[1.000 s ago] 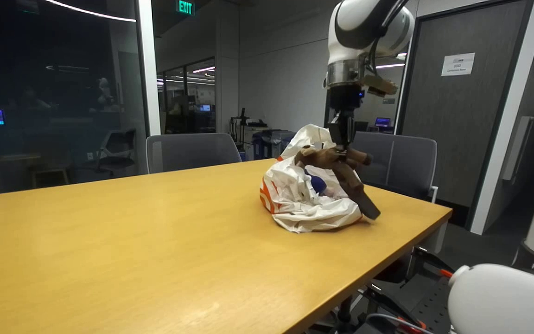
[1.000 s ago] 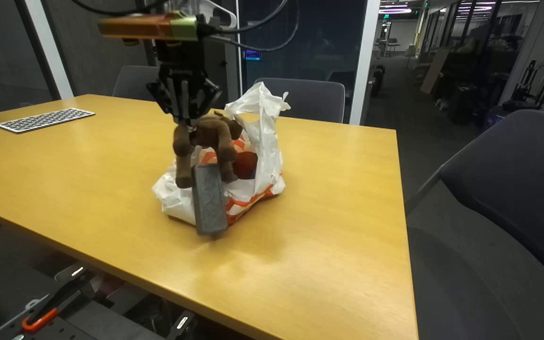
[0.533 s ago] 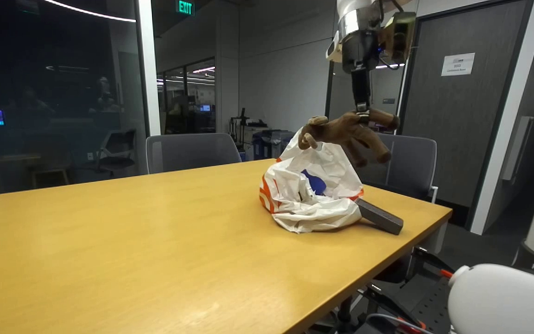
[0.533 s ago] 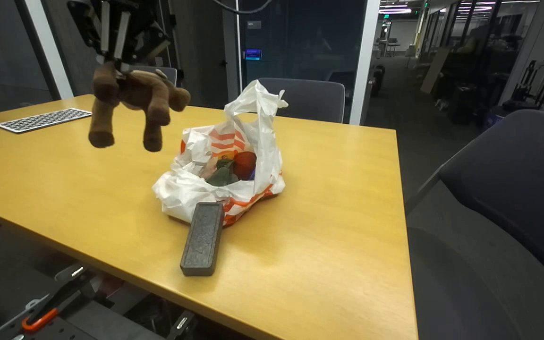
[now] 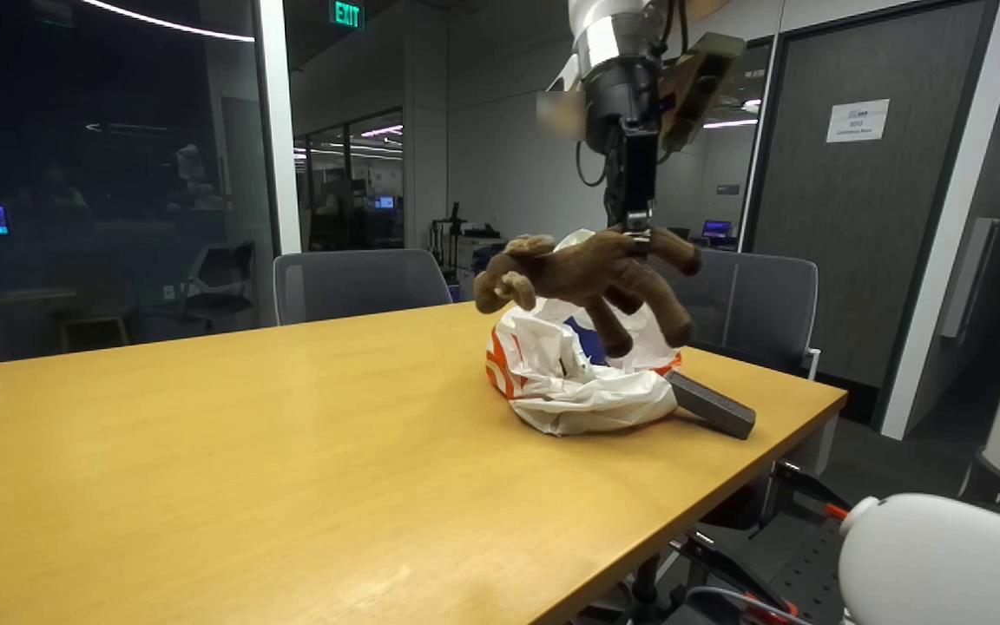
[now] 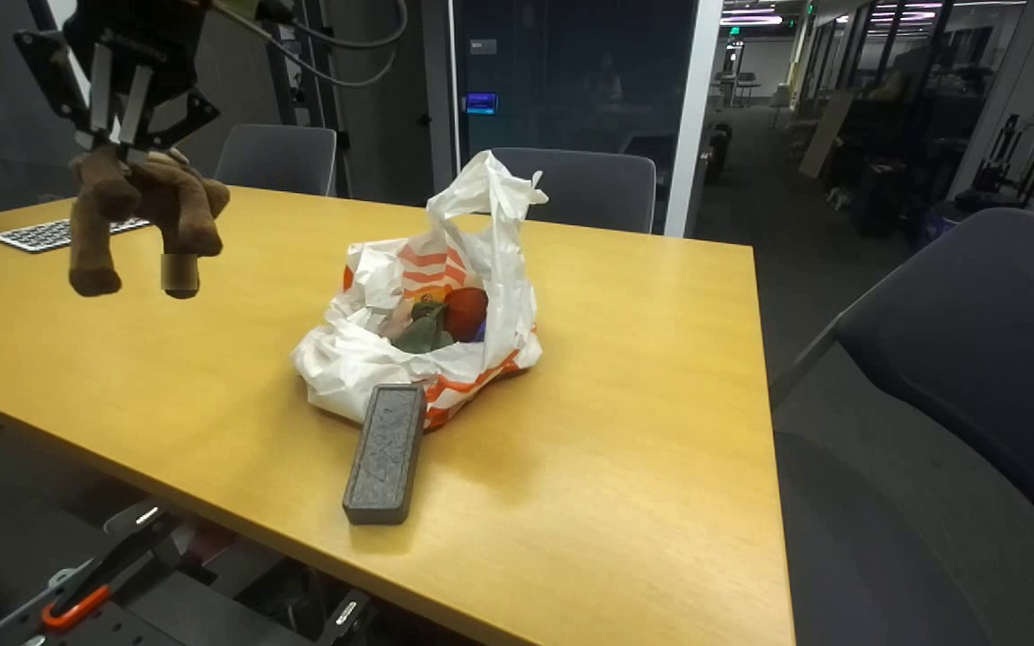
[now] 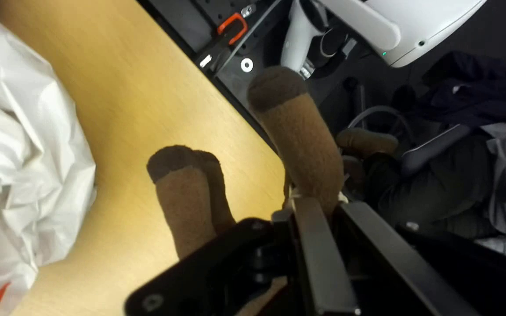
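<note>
While the black gripper [image 5: 637,233] pinches a brown plush animal [image 5: 582,265] near its hindquarters, the animal hangs over the tabletop [image 5: 248,451] in an exterior view, its head with tan, antler-like flaps to the left and its legs dangling. Partly covered by it, a white plastic bag [image 5: 574,404] with orange print sits toward the tabletop's right-hand corner, something blue [image 5: 588,342] showing in its mouth; a dark grey rectangular block [image 5: 713,405] slopes from the bag's side toward the tabletop's right edge. In an exterior view, a keyboard [image 6: 39,236] lies by the tabletop's left edge, partly hidden behind the plush animal, which hangs well apart from the bag. One bag handle stands up, and inside lie a reddish-orange round thing [image 6: 467,312] and something dark green [image 6: 424,330]; beyond the far edge stands a grey chair [image 6: 598,197]. In the wrist view, two metal-faced fingers [image 7: 322,254] squeeze the base of one leg, while more legs, ending in dark brown feet, hang alongside. The crumpled bag is at the left, apart from the plush animal, and the tabletop's edge runs diagonally, with an orange loop [image 7: 233,28] just past it.
</note>
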{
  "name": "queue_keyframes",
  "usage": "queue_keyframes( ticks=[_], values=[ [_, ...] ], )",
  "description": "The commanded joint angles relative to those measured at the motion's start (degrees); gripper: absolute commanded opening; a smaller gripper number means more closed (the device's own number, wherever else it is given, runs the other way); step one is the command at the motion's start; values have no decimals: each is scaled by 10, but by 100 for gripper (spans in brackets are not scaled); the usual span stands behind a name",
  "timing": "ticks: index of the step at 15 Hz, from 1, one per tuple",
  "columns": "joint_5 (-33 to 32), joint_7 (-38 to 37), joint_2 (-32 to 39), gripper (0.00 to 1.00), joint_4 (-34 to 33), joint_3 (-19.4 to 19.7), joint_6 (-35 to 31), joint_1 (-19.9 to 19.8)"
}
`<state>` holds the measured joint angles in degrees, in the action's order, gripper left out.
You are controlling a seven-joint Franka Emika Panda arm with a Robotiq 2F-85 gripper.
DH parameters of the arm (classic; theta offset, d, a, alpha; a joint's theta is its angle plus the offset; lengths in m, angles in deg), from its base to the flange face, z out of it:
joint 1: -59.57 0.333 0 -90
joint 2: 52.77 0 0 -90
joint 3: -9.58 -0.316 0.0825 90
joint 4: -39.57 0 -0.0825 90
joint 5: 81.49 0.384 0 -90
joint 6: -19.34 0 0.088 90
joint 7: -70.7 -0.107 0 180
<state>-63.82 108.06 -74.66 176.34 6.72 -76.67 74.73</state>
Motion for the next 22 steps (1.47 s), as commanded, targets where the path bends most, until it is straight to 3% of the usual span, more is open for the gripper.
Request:
queue_keyframes(
  ticks=[1,4,7,8,9,14,18,22],
  values=[
    [16,-11,51,2,-1,-46,-140,16],
    [5,-53,100,2,-9,-73,-244,19],
    [14,-79,146,2,-19,-81,-268,20],
    [16,-89,156,15,-21,-82,-266,19],
    [19,-95,165,35,-25,-82,-260,17],
    [43,-106,171,71,-47,-78,-202,5],
    [25,-160,139,99,-56,-70,-128,-14],
    [-34,-210,90,100,-29,-44,-87,-53]
  ],
)
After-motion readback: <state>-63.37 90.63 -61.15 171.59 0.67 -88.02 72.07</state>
